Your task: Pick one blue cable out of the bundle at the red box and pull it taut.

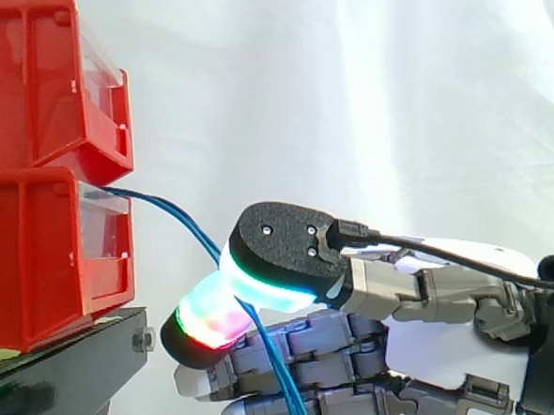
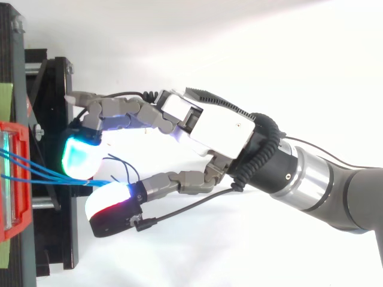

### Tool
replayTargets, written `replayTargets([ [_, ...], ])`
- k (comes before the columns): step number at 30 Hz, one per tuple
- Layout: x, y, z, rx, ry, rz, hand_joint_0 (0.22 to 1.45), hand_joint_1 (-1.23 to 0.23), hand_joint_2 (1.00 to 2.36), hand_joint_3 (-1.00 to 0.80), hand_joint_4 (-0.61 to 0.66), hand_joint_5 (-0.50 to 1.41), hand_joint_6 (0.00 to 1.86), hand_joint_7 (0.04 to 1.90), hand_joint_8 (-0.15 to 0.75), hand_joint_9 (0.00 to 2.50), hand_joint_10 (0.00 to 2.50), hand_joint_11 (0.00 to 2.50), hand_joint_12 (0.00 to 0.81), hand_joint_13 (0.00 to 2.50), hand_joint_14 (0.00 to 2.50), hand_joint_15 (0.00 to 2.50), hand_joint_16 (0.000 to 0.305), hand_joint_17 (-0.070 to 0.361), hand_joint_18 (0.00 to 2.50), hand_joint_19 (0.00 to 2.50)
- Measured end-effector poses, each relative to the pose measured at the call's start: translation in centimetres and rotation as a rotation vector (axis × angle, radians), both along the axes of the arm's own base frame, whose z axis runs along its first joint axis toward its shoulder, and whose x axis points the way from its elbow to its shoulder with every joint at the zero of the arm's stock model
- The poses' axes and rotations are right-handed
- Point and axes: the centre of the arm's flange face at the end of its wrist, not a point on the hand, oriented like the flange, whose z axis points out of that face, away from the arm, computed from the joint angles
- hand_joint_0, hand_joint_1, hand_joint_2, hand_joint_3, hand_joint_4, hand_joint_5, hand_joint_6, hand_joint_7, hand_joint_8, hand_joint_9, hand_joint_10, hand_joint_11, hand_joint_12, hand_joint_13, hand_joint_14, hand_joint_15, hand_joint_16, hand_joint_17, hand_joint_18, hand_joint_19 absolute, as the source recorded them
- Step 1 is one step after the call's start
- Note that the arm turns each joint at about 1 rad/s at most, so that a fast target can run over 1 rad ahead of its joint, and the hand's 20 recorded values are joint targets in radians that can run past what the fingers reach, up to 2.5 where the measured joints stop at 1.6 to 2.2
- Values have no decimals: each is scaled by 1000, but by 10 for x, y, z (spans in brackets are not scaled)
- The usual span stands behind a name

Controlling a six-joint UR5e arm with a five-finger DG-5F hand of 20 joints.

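Note:
Blue cables (image 2: 42, 170) leave the front of the lower red box (image 1: 36, 260) and run right and downward in a slight curve (image 1: 179, 216). In the top view three strands fan out at the red box (image 2: 13, 197) and meet between two glowing pads. My hand (image 2: 221, 128) reaches in from the right. Its thumb pad (image 1: 280, 250), glowing cyan, and a green-and-red glowing fingertip (image 1: 209, 320) pinch the cables between them. Below the pinch the blue strands hang down past the curled fingers (image 1: 296, 357).
A second red bin (image 1: 43, 81) is stacked on the lower one. Both stand on a black stand (image 1: 70, 357) whose edge lies just left of my fingertips (image 2: 60, 119). A white curtain hangs behind.

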Motion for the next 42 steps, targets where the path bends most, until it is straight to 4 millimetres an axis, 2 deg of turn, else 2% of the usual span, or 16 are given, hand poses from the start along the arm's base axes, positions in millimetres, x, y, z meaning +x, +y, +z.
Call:
replayTargets([
  [6, 2, 2, -7, -13, -5, 8, 515, -695, 1000, -500, 254, -110, 502, 1210, 356, 603, 15, 516, 431, 332, 3, 106, 57, 128, 363, 211],
  [15, 3, 3, -6, -6, -20, 23, 522, -649, 1000, -500, 241, -106, 502, 1222, 360, 634, 12, 522, 429, 342, 3, 106, 56, 125, 360, 212],
  [25, 3, 2, -6, -2, -22, 25, 579, -689, 1012, -343, 201, -96, 501, 1299, 351, 651, 13, 534, 414, 345, 3, 105, 53, 119, 367, 217],
  [37, 3, 1, -5, 6, -26, 26, 585, -644, 1013, -329, 241, -90, 501, 1257, 349, 674, 15, 516, 411, 351, 3, 107, 52, 118, 369, 227],
  [42, 3, -1, -5, 9, -28, 25, 594, -659, 1014, -307, 213, -85, 501, 1283, 351, 692, 13, 534, 410, 354, 3, 101, 52, 117, 374, 217],
])
